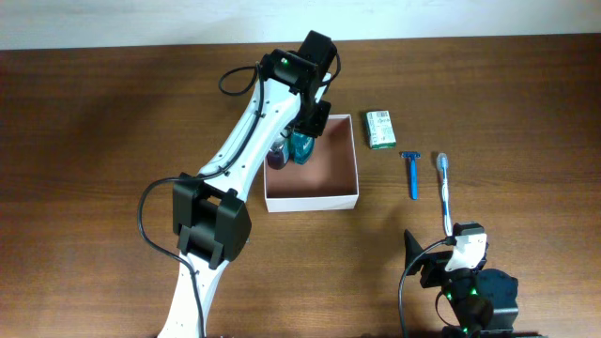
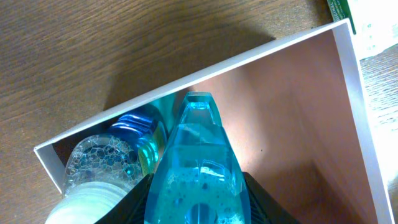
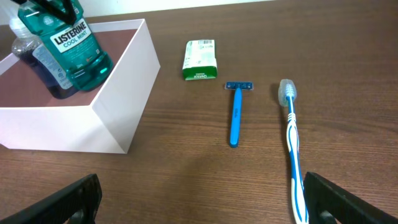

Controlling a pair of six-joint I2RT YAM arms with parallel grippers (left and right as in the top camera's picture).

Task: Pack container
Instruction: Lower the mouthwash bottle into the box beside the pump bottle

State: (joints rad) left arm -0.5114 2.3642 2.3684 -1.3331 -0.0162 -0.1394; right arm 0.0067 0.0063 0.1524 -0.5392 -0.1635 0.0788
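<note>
Container [image 1: 312, 201]: centre of overhead frame. Mouthwash bottle [image 1: 302, 146] in its upper-left corner, clamped by left gripper [image 1: 303, 133]. Right gripper [image 3: 200, 186]: lower right, fingers spread wide, empty. Soap box [image 1: 379, 129], razor [image 1: 411, 174], toothbrush [image 1: 444, 188]: right of container.

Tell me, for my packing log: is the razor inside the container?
No, the razor lies on the table outside the container, between the soap box and the toothbrush.

Left jaws hidden behind mouthwash bottle [image 2: 196, 180]; toothbrush [image 3: 292, 149] handle cut off below.
</note>
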